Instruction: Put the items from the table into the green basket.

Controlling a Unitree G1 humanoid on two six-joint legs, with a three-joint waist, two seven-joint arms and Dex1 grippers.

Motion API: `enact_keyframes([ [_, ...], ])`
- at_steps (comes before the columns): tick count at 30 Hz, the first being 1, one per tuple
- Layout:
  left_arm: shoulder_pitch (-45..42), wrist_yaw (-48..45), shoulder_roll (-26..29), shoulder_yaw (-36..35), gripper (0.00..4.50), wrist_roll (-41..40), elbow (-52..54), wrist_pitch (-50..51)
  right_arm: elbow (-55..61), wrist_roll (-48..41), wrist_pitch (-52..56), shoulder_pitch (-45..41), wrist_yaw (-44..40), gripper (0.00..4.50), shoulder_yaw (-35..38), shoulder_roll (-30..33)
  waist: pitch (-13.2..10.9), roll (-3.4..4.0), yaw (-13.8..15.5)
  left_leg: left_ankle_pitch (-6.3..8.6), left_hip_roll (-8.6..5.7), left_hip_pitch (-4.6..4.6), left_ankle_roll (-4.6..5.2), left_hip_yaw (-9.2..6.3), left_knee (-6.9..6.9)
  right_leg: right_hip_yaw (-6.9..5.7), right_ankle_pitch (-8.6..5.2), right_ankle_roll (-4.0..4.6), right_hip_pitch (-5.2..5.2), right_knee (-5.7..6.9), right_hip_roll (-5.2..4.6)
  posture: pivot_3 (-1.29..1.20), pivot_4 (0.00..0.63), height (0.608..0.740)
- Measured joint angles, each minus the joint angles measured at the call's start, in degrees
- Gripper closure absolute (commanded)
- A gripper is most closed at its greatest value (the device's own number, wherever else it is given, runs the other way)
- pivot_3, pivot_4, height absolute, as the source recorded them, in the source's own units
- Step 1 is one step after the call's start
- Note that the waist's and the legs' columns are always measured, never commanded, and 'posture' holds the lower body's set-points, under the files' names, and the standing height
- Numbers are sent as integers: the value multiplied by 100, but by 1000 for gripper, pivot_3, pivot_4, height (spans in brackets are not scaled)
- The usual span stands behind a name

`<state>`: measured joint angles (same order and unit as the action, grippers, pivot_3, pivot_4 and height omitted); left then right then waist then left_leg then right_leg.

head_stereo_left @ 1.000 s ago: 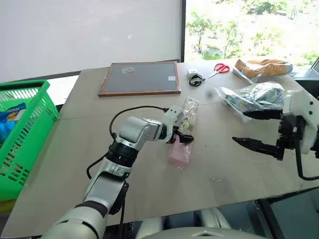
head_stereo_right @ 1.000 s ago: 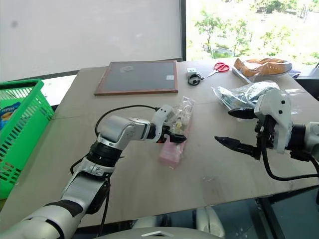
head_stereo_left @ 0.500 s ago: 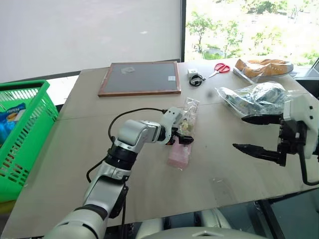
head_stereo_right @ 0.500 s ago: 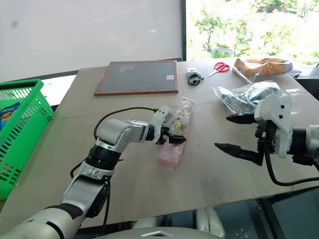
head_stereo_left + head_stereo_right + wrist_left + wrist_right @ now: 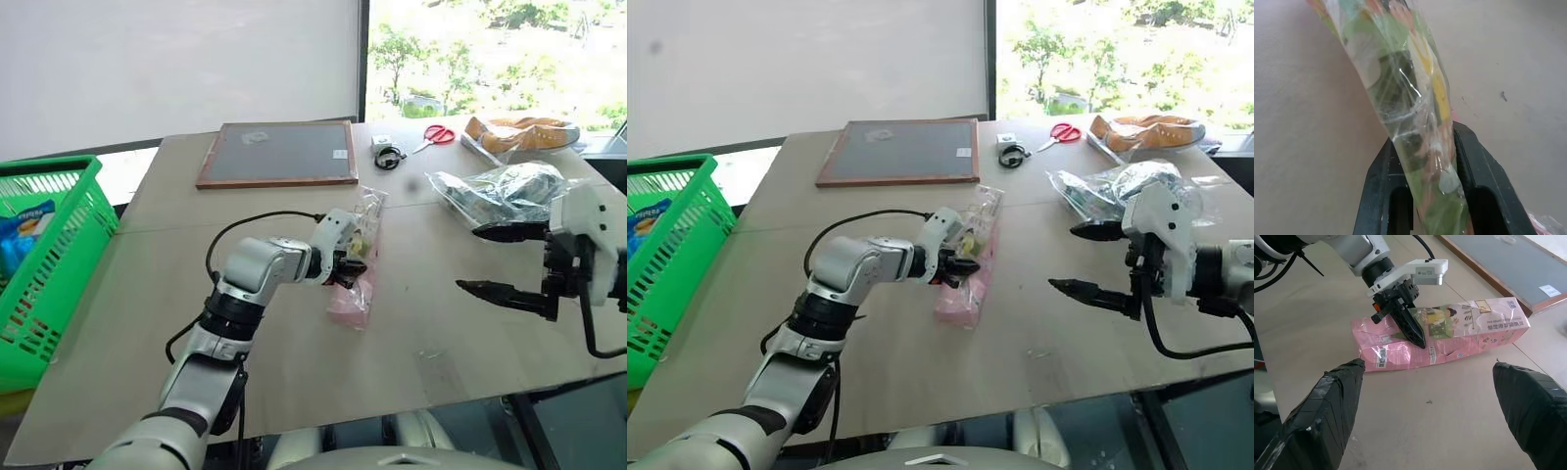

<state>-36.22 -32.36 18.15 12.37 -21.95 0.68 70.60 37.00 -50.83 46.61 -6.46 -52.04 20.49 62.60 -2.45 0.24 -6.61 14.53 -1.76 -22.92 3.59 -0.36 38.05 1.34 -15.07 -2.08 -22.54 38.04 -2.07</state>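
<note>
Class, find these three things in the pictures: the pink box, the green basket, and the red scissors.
pink box (image 5: 1449, 340), right wrist view, on its pink side face.
green basket (image 5: 61, 257), left eye view, on its lattice side wall.
red scissors (image 5: 438, 134), left eye view, on the handles.

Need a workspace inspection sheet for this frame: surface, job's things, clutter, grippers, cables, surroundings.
Surface: beige table, seam across it.
Job's things: long pink-based box lies on the table, clamped near its middle; green basket off the table's left edge, blue packet inside.
Clutter: framed board, scissors, clear bag, orange-wrapped item, small black item.
Grippers: left gripper shut on the box; right gripper open, apart from it.
Cables: black cable loops over the left arm.
Surroundings: white blind, window with trees.
</note>
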Motion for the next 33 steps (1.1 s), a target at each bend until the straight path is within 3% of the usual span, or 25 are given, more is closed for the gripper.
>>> enact_keyframes([
  [5,123,-164,465,-611,3772,-303,557,-9,-133,112,-121,-344,-34,0,-380,-108,-1,-1,-12,0,1,-2,-1,1,1,3,0,1,-7,4,0,-167,0,740],
  [10,162,-129,1013,-1846,3772,-406,787,-770,-401,346,-396,-1320,-29,0,-1301,-779,0,-1,76,-1,1,3,-3,0,1,0,3,4,-5,7,1,-96,0,740],
  [12,166,-17,1145,-1966,3772,-303,772,-1086,-517,435,-438,-1640,-28,0,-1564,-987,0,-2,164,-1,-1,1,-3,-1,1,0,3,5,-6,5,-1,-60,0,740],
  [15,-199,407,1817,-2328,3772,189,-36,-1917,-1074,894,-554,-2925,91,0,-2463,-2019,-9,-18,165,-16,2,-2,-27,-7,-8,0,16,23,-27,12,12,-16,0,740],
  [18,-694,766,3029,-2557,3772,965,-1191,-3138,-1854,1343,-680,-4026,158,0,-3167,-3091,-5,-49,183,-48,-1,-9,-79,-4,-58,11,18,32,-70,37,16,46,0,740],
  [22,-1102,901,4055,-2409,3772,1855,-2603,-4898,-2723,1770,-788,-4910,134,0,-3623,-3924,9,-66,488,-53,-17,-34,-87,-10,-75,-7,17,37,-119,74,-1,83,0,740],
  [27,-1144,759,4545,-1988,3772,2562,-4454,-6434,-3285,1968,-756,-5473,85,0,-3781,-4379,47,-124,756,-53,-35,-98,-87,-28,-62,-37,17,37,-177,78,-17,93,0,740],
  [33,-1172,787,4969,-1671,3772,3086,-6172,-7524,-3381,1945,-400,-5843,107,0,-3732,-4532,94,-200,753,-55,-37,-96,-92,-32,-62,-46,17,37,-171,79,-20,75,0,740],
])
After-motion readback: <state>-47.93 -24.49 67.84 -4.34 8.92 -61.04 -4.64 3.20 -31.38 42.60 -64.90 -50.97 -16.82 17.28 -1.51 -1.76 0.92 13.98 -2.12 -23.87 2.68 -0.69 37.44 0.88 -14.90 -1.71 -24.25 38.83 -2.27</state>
